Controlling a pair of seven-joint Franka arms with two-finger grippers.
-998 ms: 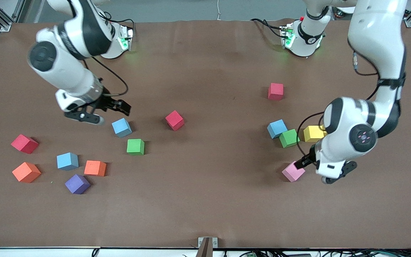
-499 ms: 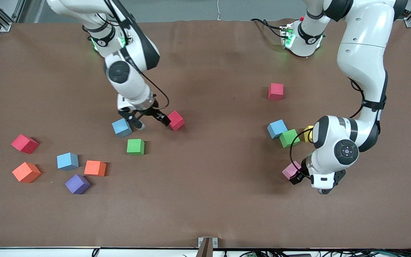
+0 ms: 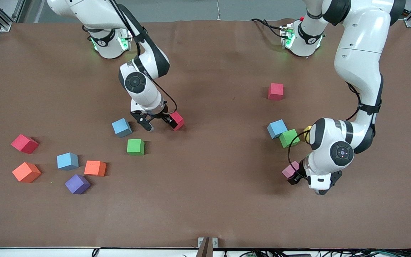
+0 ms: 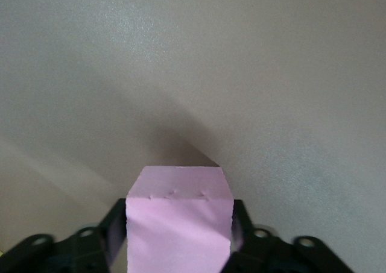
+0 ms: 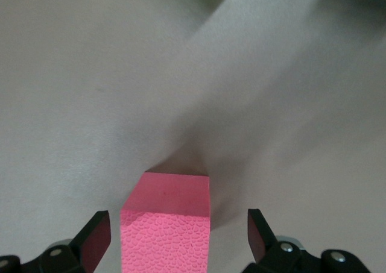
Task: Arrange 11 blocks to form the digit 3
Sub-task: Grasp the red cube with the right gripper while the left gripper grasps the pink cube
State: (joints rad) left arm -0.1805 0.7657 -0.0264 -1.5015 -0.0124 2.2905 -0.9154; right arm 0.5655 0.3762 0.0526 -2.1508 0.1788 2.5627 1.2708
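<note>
My left gripper (image 3: pixel 292 175) is closing on a pink block (image 3: pixel 288 170) low over the table near the left arm's end. In the left wrist view the pink block (image 4: pixel 179 219) fills the space between the fingers (image 4: pixel 114 228). My right gripper (image 3: pixel 172 122) is open around a red block (image 3: pixel 178 120) that rests on the table near the middle. In the right wrist view the red block (image 5: pixel 166 222) lies between the fingertips (image 5: pixel 96 234) with a gap on each side.
Beside the left arm lie a light blue block (image 3: pixel 276 128), a green one (image 3: pixel 289 138), a half-hidden yellow one (image 3: pixel 308 130) and a red one (image 3: pixel 275 91). Toward the right arm's end lie light blue (image 3: pixel 121 127), green (image 3: pixel 135 146), red (image 3: pixel 24 144), orange (image 3: pixel 26 172), light blue (image 3: pixel 67 161), orange (image 3: pixel 95 168) and purple (image 3: pixel 77 184) blocks.
My right gripper has swung past the light blue block to the red block and now straddles it. My left gripper has turned at the pink block and is closing on it.
</note>
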